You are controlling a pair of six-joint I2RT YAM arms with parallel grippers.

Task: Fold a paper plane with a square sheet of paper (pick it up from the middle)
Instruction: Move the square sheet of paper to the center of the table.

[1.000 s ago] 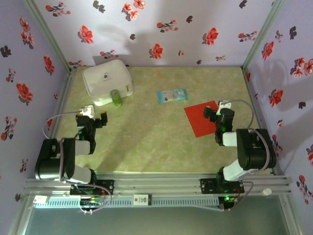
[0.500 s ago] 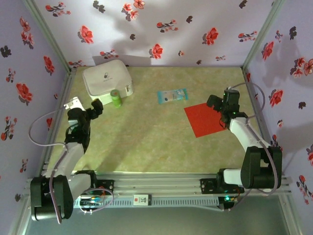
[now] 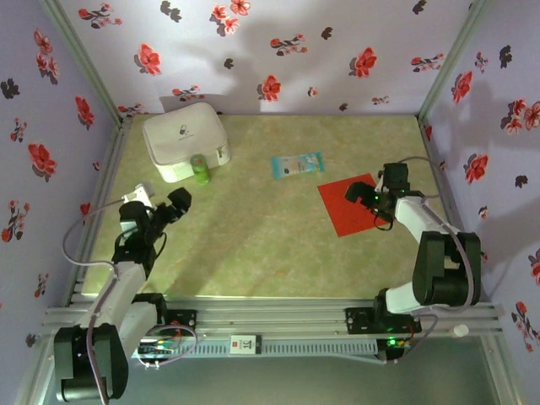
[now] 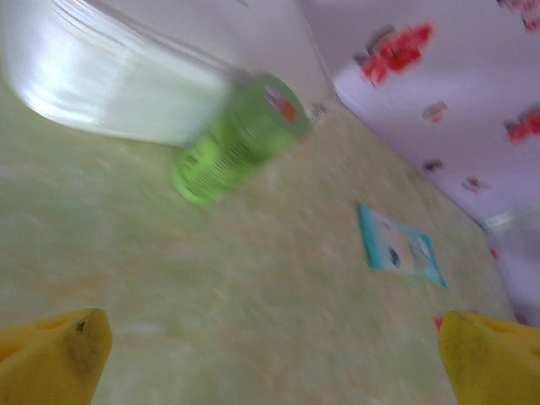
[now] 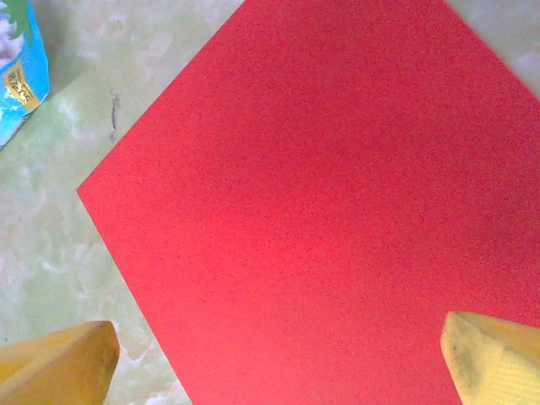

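- The square sheet of paper (image 3: 342,213) lies flat on the table (image 3: 253,245) at about 3 o'clock in the top view. You have no crease in it yet, so every fold of the plane is left to do.
- Your right gripper (image 3: 360,197) hangs over the sheet's middle with its yellow fingers spread wide, grasping nothing. In the right wrist view the red paper (image 5: 321,211) runs between the fingertips. I judge the pickup is about to begin.
- I cannot tell whether the tips touch the paper; the sheet's far corners are cut off in that view.
- A pale blue packet (image 3: 296,164) sits at the sheet's 10 o'clock, near but apart.
- Your left gripper (image 3: 175,201) is moving fast, released, at 9 o'clock.
- Beyond it are a white case (image 3: 184,135) and a green container (image 3: 200,170); both are blurred in the left wrist view, the label unreadable.
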